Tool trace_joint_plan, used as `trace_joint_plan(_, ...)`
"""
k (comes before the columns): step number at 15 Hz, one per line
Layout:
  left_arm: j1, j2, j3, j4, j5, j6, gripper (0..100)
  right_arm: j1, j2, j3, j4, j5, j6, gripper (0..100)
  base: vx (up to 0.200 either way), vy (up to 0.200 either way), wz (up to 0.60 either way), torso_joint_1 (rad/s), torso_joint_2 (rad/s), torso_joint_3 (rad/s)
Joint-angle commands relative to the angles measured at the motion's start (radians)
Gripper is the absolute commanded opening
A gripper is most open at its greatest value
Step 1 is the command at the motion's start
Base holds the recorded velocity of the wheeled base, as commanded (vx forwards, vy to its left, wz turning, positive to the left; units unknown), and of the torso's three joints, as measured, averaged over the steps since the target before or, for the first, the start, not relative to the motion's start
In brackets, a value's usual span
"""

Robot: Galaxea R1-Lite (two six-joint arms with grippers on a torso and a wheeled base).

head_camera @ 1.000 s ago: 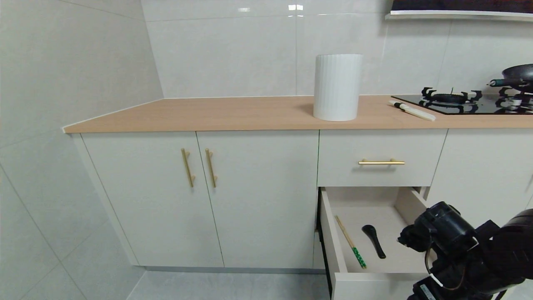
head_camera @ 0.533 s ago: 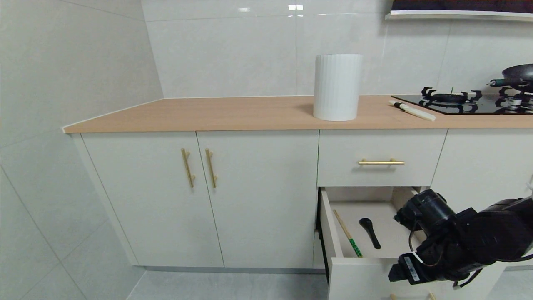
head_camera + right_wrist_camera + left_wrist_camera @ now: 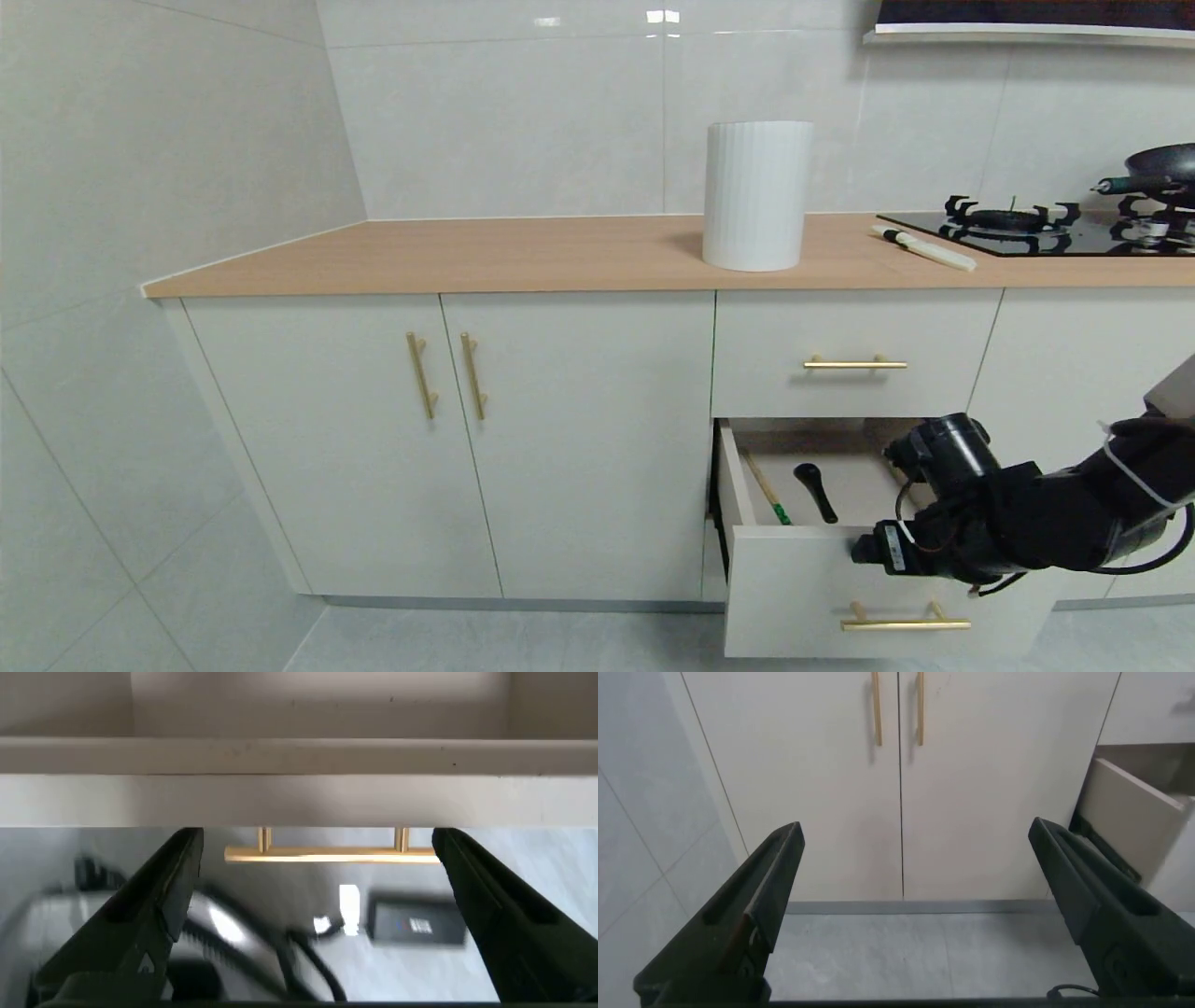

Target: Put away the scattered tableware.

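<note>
The lower drawer (image 3: 747, 485) stands partly open. Inside it lie a pair of wooden chopsticks with green ends (image 3: 766, 483) and a black spoon (image 3: 815, 491). My right gripper (image 3: 864, 553) is pressed to the top of the drawer front (image 3: 794, 597), just above the gold handle (image 3: 904, 623). In the right wrist view this gripper (image 3: 318, 835) is open, with the drawer front's top edge (image 3: 299, 798) across its fingers and the handle (image 3: 332, 855) below. My left gripper (image 3: 915, 831) is open and holds nothing, low in front of the cabinet doors (image 3: 896, 775).
On the wooden counter (image 3: 523, 252) stand a white ribbed canister (image 3: 756, 196) and a cream-handled knife (image 3: 924, 247). A gas hob (image 3: 1036, 229) with a dark pan (image 3: 1162, 166) is at the far right. A shut drawer (image 3: 854, 355) sits above the open one. Tiled floor lies before the doors.
The lower drawer has slid inward, so less of its inside shows and its gold handle has come into view. My right gripper has moved forward with the drawer front.
</note>
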Motion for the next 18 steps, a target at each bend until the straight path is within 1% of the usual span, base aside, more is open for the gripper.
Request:
trace_joint_plan(1,0.0,0.0,0.0,0.0,0.0,0.0,100,-0.054,0.122,-0.003,-0.127,-0.005,0.002,100,0.0,0.0,0.0,0.0,0.0,0.0)
trace_joint_plan(4,0.0,0.0,0.0,0.0,0.0,0.0,100,-0.074,0.202,-0.003,-0.365,-0.006,-0.001,100,0.0,0.0,0.0,0.0,0.0,0.0)
trace_joint_plan(6,0.0,0.0,0.0,0.0,0.0,0.0,100,-0.082,0.254,-0.034,-0.458,-0.023,-0.002,100,0.0,0.0,0.0,0.0,0.0,0.0)
trace_joint_plan(8,0.0,0.0,0.0,0.0,0.0,0.0,100,-0.085,0.276,-0.066,-0.477,-0.025,-0.004,100,0.0,0.0,0.0,0.0,0.0,0.0)
trace_joint_plan(10,0.0,0.0,0.0,0.0,0.0,0.0,100,-0.09,0.303,-0.14,-0.478,-0.023,-0.009,100,0.0,0.0,0.0,0.0,0.0,0.0)
trace_joint_plan(11,0.0,0.0,0.0,0.0,0.0,0.0,100,-0.09,0.303,-0.14,-0.478,-0.023,-0.009,100,0.0,0.0,0.0,0.0,0.0,0.0)
trace_joint_plan(12,0.0,0.0,0.0,0.0,0.0,0.0,100,-0.09,0.343,-0.217,-0.477,-0.023,-0.012,100,0.0,0.0,0.0,0.0,0.0,0.0)
trace_joint_plan(14,0.0,0.0,0.0,0.0,0.0,0.0,100,-0.09,0.38,-0.273,-0.475,-0.023,-0.012,100,0.0,0.0,0.0,0.0,0.0,0.0)
trace_joint_plan(18,0.0,0.0,0.0,0.0,0.0,0.0,100,-0.097,0.417,-0.332,-0.481,-0.023,0.004,100,0.0,0.0,0.0,0.0,0.0,0.0)
